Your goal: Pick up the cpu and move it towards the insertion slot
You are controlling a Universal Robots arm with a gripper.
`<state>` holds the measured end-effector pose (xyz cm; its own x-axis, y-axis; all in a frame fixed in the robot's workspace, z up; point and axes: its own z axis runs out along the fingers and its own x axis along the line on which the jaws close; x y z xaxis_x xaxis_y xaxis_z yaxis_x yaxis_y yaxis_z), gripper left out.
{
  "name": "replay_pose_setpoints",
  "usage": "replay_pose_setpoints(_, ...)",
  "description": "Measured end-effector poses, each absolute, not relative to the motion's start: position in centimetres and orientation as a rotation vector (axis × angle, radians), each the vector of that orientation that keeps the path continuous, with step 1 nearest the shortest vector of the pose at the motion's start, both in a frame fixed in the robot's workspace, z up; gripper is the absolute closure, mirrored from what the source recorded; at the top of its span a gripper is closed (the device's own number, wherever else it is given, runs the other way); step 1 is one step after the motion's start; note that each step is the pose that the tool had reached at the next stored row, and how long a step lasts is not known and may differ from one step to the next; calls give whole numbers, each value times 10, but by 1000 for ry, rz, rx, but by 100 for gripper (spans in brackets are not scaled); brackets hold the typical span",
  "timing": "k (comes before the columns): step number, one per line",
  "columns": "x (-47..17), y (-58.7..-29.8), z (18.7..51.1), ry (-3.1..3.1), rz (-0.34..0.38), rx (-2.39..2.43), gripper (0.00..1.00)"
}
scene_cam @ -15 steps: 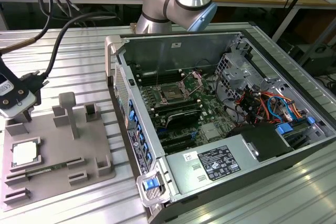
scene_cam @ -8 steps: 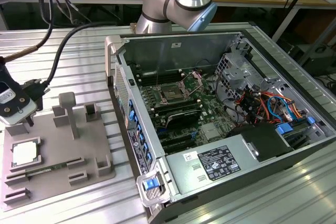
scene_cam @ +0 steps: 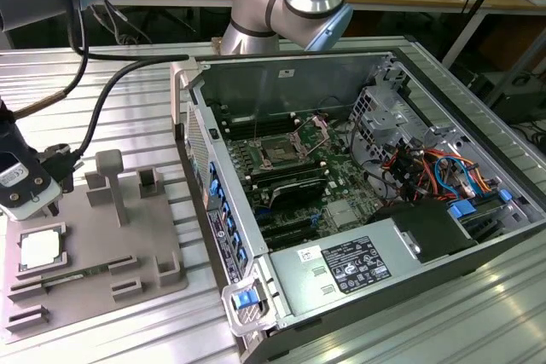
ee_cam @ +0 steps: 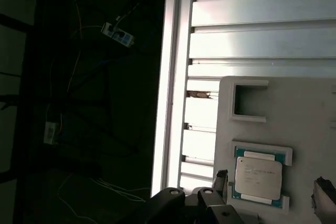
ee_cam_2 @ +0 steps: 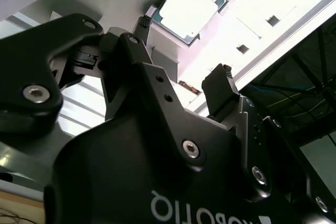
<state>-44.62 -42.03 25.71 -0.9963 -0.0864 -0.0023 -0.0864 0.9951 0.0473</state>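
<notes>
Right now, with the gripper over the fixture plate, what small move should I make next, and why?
Probably ease straight down a little. The gripper is open, its fingers either side of the cpu, which lies ungripped in its seat on the fixture plate; in the exterior view the gripper hangs above it.

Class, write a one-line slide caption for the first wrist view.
Open claw poised above the cpu, which lies in its grey fixture plate on the slatted metal table.
</notes>
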Motion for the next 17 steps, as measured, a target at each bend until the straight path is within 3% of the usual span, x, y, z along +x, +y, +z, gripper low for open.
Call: replay_pose_setpoints(17, -446, -421, 251, 3138, 75, -124, 32)
